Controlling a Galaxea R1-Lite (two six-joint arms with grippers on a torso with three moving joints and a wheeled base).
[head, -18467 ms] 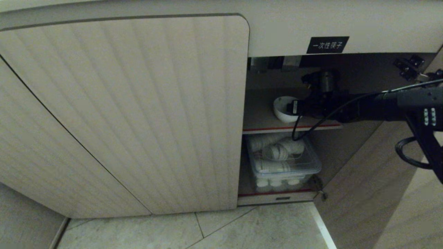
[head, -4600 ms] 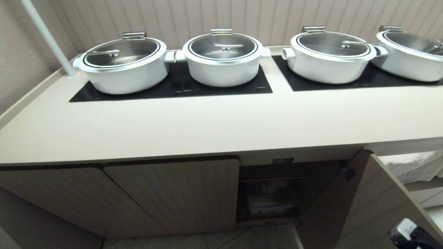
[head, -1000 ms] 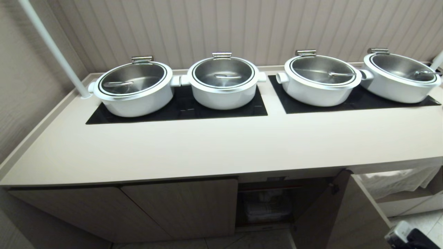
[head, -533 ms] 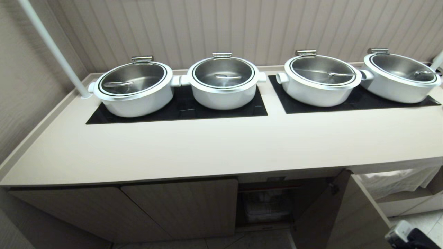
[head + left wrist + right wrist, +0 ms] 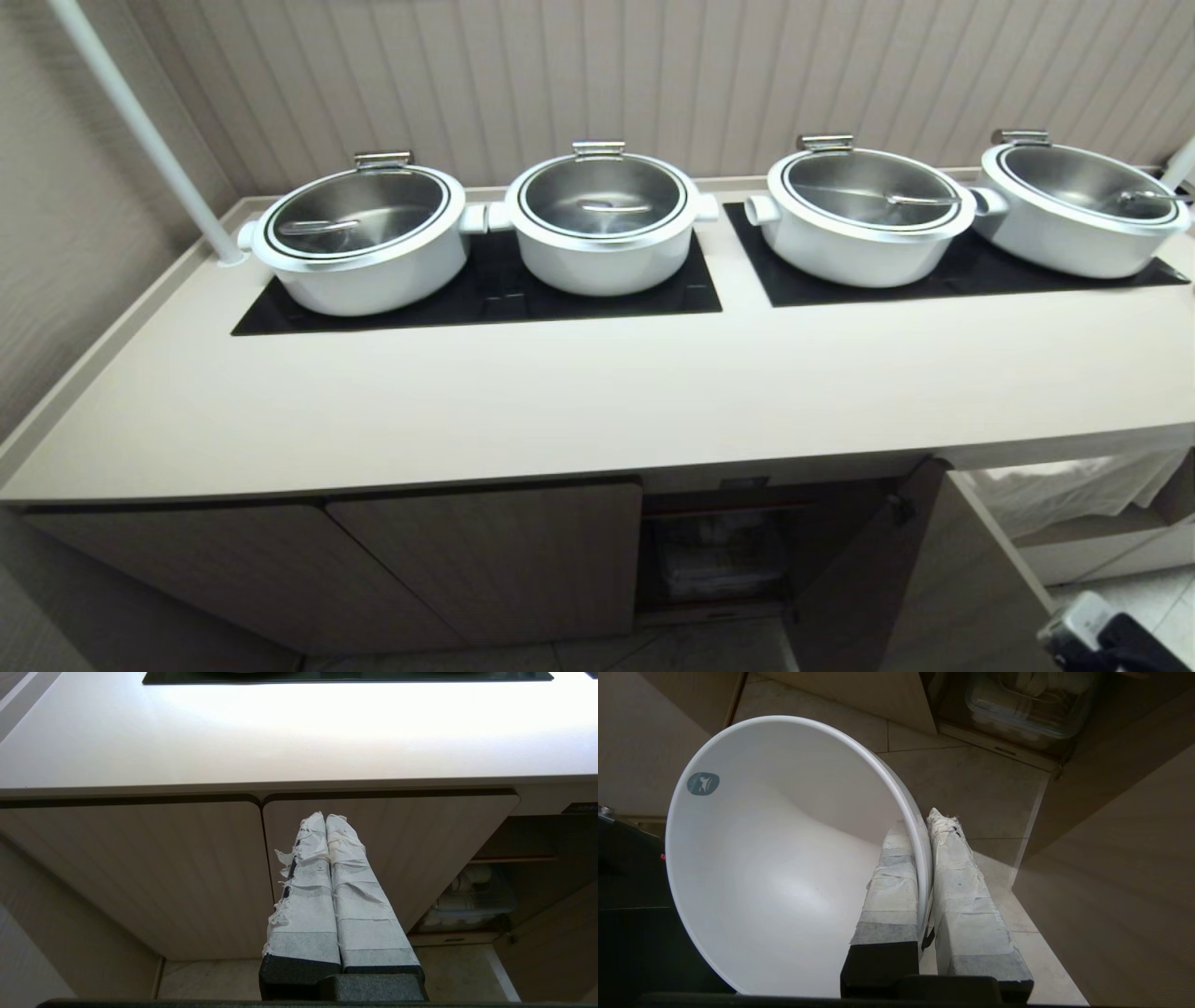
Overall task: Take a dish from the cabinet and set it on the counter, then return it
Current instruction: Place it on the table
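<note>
Right wrist view shows the right gripper (image 5: pixel 924 821) pinching the rim of the dish (image 5: pixel 775 858), one taped finger inside and one outside, low above the floor beside the open cabinet (image 5: pixel 1017 700). I judge the carrying step is in hand — next the dish must rise over the edge of the counter (image 5: pixel 579 401) and land on its bare front strip. Four lidded pots (image 5: pixel 602 224) fill the back. The left gripper (image 5: pixel 327 821) is parked, fingers pressed together.

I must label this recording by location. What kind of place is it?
Probably a buffet or canteen serving line: four large white glass-lidded pots stand on black inset cooktop panels in a long beige counter, with a clear bin of stacked white cups below.
</note>
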